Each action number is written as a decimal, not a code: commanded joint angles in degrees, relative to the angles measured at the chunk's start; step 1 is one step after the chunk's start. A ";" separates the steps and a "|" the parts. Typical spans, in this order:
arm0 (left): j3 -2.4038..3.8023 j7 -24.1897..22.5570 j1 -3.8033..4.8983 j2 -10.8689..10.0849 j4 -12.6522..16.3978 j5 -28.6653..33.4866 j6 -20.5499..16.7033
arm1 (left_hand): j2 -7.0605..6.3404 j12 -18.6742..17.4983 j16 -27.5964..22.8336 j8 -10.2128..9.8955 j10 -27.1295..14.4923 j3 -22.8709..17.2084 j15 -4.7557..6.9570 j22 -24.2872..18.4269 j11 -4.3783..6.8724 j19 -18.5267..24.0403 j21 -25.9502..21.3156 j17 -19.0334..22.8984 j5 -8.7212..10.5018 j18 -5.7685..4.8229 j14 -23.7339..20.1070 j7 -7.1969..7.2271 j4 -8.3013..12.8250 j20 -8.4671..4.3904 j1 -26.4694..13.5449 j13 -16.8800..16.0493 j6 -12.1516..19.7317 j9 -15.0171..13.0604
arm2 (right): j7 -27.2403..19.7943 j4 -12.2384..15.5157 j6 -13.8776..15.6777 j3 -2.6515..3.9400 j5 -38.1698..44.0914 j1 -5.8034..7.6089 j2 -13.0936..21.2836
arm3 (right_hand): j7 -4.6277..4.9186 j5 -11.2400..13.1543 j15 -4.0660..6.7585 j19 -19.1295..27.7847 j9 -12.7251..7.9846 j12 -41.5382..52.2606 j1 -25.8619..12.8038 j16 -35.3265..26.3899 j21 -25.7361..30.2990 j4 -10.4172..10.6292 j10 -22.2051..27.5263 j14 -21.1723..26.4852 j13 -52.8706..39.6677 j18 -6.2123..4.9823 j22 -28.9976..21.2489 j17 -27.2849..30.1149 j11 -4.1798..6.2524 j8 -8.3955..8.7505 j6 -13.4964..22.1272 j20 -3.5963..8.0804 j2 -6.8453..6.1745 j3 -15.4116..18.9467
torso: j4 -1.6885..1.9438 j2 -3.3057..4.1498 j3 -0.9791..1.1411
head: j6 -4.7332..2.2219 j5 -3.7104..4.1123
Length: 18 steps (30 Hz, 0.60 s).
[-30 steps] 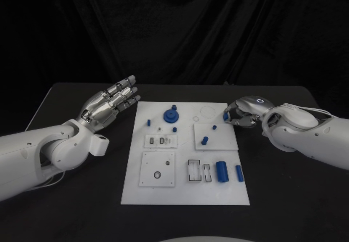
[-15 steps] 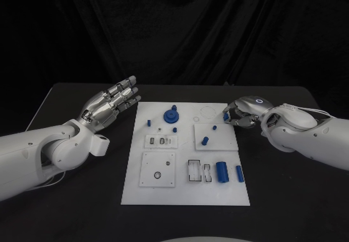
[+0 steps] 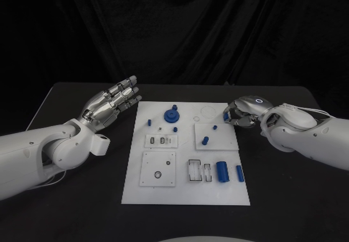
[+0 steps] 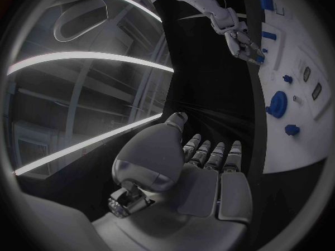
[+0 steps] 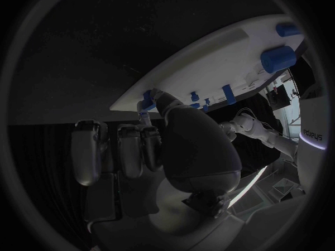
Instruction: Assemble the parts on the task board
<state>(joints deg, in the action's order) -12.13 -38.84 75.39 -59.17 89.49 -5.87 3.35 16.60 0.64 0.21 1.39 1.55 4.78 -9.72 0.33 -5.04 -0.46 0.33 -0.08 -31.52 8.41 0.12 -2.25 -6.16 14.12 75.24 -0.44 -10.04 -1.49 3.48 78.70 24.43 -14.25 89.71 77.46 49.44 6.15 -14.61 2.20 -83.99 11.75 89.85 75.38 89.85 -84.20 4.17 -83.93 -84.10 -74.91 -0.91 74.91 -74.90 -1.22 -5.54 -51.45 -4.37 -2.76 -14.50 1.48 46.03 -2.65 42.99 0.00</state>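
Observation:
The white task board (image 3: 185,194) lies in the middle of the black table. On it stand a blue round part with a peg (image 3: 171,115), small blue pegs (image 3: 205,140) and two blue cylinders (image 3: 222,172). My right hand (image 3: 242,115) hovers at the board's far right edge and pinches a small blue part (image 3: 226,116) between thumb and finger. In the right wrist view the same part (image 5: 146,104) sits at the fingertips (image 5: 162,99), close to the board's edge (image 5: 175,83). My left hand (image 3: 110,106) is held up left of the board, fingers spread, holding nothing; its palm (image 4: 206,178) faces toward the board (image 4: 310,117).
Raised white sub-plates with slots and holes (image 3: 158,169) occupy the board's near half. Bare black table (image 3: 291,196) lies to both sides and in front of the board. A black curtain closes off the back.

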 commanded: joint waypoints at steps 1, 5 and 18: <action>0.04 -3.47 -0.13 0.17 -0.05 -0.41 1.06 | -0.16 -0.18 -0.17 0.20 -0.04 -0.36 -0.46 0.07 -0.42 -0.10 0.15 0.05 -0.33 0.03 -0.07 -0.29 0.13 0.40 0.43 0.00 0.24 -0.05 | 0.15 -0.01 1.44 0.04 0.39 -0.17 -0.04 | -0.10 -0.12 0.38 -2.30 0.26 0.15 0.63 0.15 0.39 -0.14 -6.07 -5.90 -15.09 -0.80 12.80 -15.10 0.39 -0.46 -0.83 0.54 0.28 -0.22 | 0.00 0.03 0.01 | 0.06 0.02; 0.04 -3.38 -0.14 0.25 -0.12 -0.41 1.13 | -0.17 -0.18 -0.18 0.21 -0.05 -0.62 -0.48 0.06 -0.38 -0.09 0.14 0.05 -0.44 0.02 -0.08 -0.28 0.37 0.41 0.37 0.00 0.22 -0.06 | -0.22 -0.01 2.25 0.04 0.39 -0.18 -0.07 | -0.21 0.06 0.43 -2.36 0.67 0.15 0.51 0.15 0.33 0.11 -6.07 -5.90 -15.09 -0.78 12.84 -15.10 0.46 -0.99 -1.77 0.59 0.57 -0.20 | 0.05 0.06 0.02 | 0.14 0.00; 0.04 -3.09 -0.20 0.05 -0.21 -0.41 1.14 | -0.17 -0.18 -0.18 0.21 -0.05 -0.62 -0.48 0.06 -0.38 -0.09 0.14 0.05 -0.44 0.02 -0.08 -0.28 0.37 0.41 0.37 0.00 0.22 -0.06 | -1.52 1.65 8.08 0.09 0.39 -0.11 0.77 | -0.84 -2.51 0.84 -2.89 2.93 0.15 1.64 0.15 -0.39 -0.46 -6.07 -5.90 -15.09 -0.57 13.14 -15.10 0.91 -3.45 -5.98 0.97 1.10 -0.34 | 0.00 0.04 0.02 | 0.38 -0.59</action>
<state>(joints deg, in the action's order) -12.13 -38.84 75.32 -59.11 89.25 -5.87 3.63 16.61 0.64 0.20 1.39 1.56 4.39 -9.72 0.33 -5.04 -0.46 0.33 -0.11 -31.75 8.41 0.12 -2.25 -5.77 14.12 75.24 -0.44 -10.04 -1.49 2.44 80.05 28.40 -14.22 89.73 77.44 50.08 5.43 -16.89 2.60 -84.16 14.22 89.85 76.50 89.85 -84.20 3.78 -83.94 -84.11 -74.91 -0.90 74.91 -74.90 -0.81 -8.67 -57.04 -3.79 -2.11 -14.72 1.48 46.07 -2.63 43.40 -0.56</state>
